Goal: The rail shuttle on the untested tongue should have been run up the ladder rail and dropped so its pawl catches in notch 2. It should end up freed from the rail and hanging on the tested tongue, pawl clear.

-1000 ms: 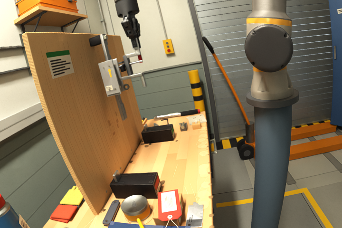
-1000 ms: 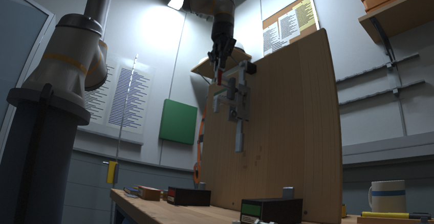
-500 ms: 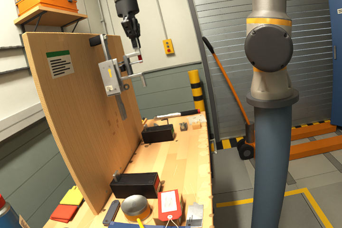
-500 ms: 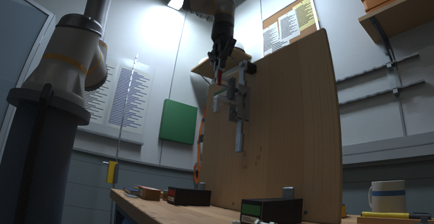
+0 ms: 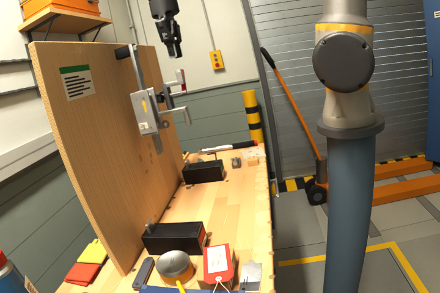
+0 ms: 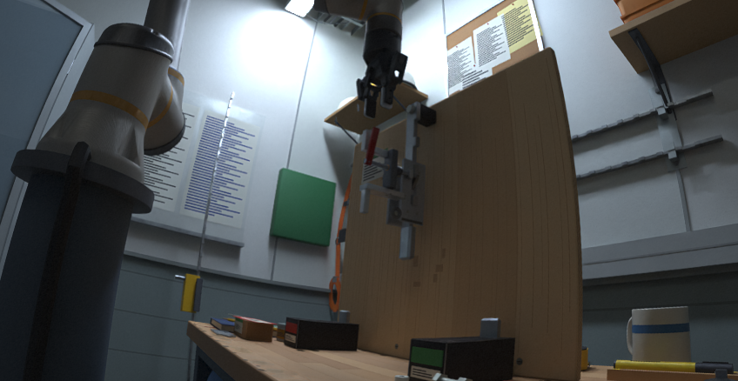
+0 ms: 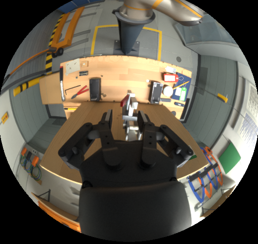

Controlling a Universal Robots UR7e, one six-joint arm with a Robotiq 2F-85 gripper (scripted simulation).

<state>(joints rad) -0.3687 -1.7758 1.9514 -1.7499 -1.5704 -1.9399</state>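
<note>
The rail shuttle [image 5: 144,111] [image 6: 409,191], a grey metal block with a yellow arrow, sits on the vertical ladder rail [image 5: 137,72] [image 6: 411,134] on the upright wooden board. A red-tipped lever [image 5: 180,80] [image 6: 371,145] [image 7: 125,101] and a grey bent handle [image 5: 179,112] stick out from it toward the room. My gripper [image 5: 175,52] [image 6: 376,106] [image 7: 125,120] hangs open and empty a short way above the red-tipped lever. Whether the pawl sits in a notch is hidden.
The wooden board [image 5: 99,148] stands along the back of the bench. Two black boxes [image 5: 174,238] [image 5: 203,171] sit at its foot, with a red tag [image 5: 218,264], a round tin [image 5: 174,266] and hand tools nearby. My arm's column [image 5: 348,193] stands right of the bench.
</note>
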